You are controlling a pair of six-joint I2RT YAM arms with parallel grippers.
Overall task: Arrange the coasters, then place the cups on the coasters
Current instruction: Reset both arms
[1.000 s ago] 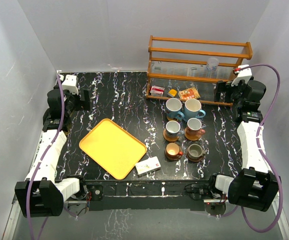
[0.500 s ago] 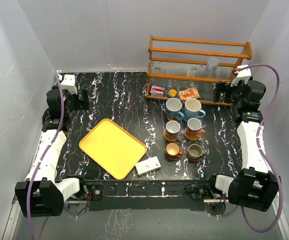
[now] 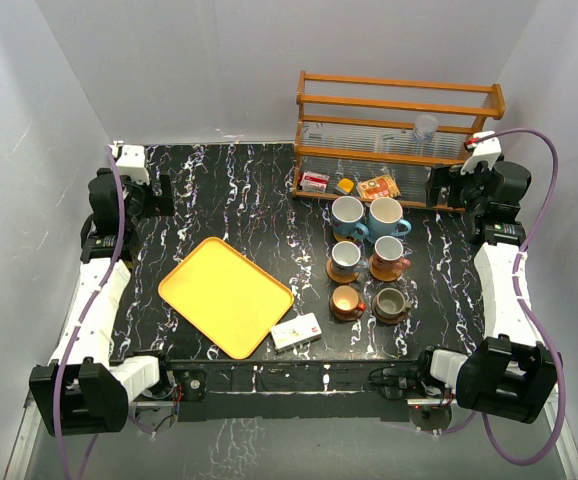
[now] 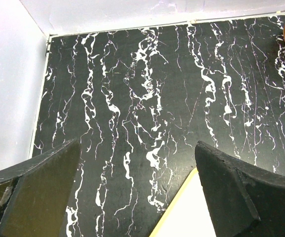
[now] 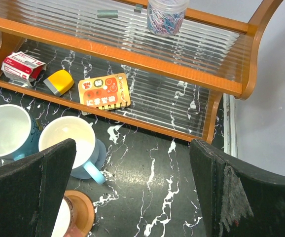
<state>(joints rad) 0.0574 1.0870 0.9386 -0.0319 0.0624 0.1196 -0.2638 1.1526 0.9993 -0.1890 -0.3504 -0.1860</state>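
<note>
Where the cups are standing: six cups (image 3: 385, 215) are sitting in two columns of three on the right half of the table (image 3: 229, 200), just in front of the wooden rack (image 3: 496, 100).
Coasters: the coasters (image 3: 336, 273) are lying under the cups, and an orange one is peeking out beneath a nearer cup in the right wrist view.
Clear cup: the clear cup (image 5: 166, 15) is standing on the rack's upper shelf and holding coloured paper clips (image 5: 165, 22).
Lower shelf: it is carrying a red-and-white box (image 5: 23, 66), a yellow block (image 5: 59, 82) and an orange booklet (image 5: 104, 91).
Yellow tray: the yellow tray (image 3: 225, 295) is lying at an angle left of the cups, with a small white box (image 3: 296, 331) just beside its near corner.
Left gripper: the left gripper (image 4: 137, 187) is hovering over the table's far left corner, fingers spread wide and gripping nothing.
Right gripper: the right gripper (image 5: 132, 177) is hanging by the rack's right end, fingers wide apart and holding nothing.
Hard to make out: the rear left cup is hiding its coaster. The right gripper's fingers are covering the nearer cups. Only one corner of the tray is showing in the left wrist view.
</note>
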